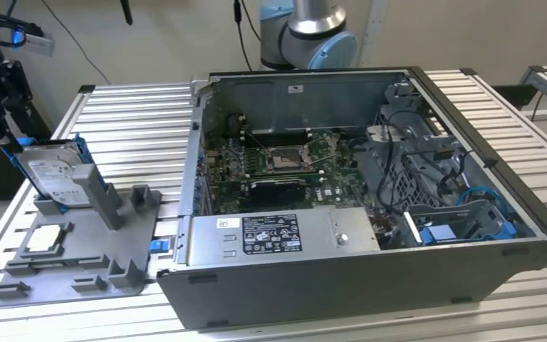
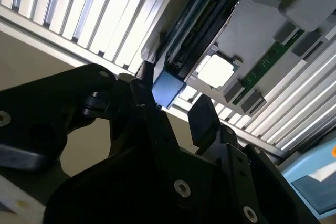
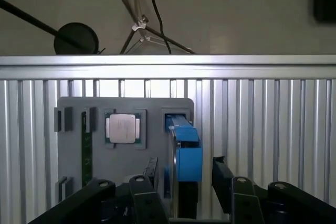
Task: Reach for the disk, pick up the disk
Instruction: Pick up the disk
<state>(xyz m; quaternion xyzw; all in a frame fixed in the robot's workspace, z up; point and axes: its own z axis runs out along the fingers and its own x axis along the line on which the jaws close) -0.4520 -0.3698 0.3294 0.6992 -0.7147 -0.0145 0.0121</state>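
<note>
While end effector (image 3: 185, 165) gapes — disk (image 3: 187, 148) edge between fingers (image 3: 220, 174).

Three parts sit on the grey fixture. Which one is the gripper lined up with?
The disk, standing on edge in its blue frame, centred between the sides of the open gripper; the processor chip and green memory stick sit off to one side.

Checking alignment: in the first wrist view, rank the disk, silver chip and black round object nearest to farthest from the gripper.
1. disk, straddled by the open gripper.
2. silver chip, in the grey holder beside the disk.
3. black round object, beyond the table edge.
</note>
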